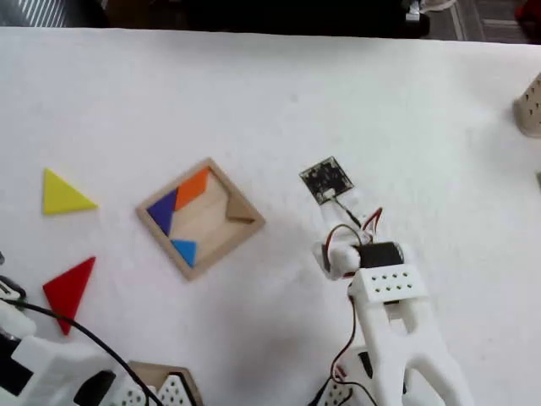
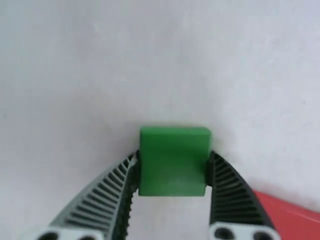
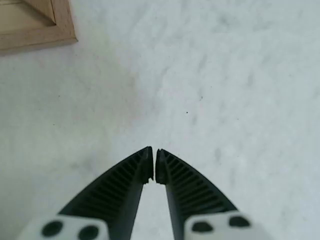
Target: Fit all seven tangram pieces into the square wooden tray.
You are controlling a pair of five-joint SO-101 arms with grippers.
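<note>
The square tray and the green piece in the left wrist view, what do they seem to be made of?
Square tray: looks like unpainted light wood with a matte finish; it shows a tan colour and faint grain. Green piece: probably plastic, smooth with a slight sheen; the colour is uniform, with no grain and rounded edges. Painted wood can't be ruled out.

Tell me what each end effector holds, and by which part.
Left end effector grips the green square by two opposite edges. Right end effector is shut, holding nothing.
</note>
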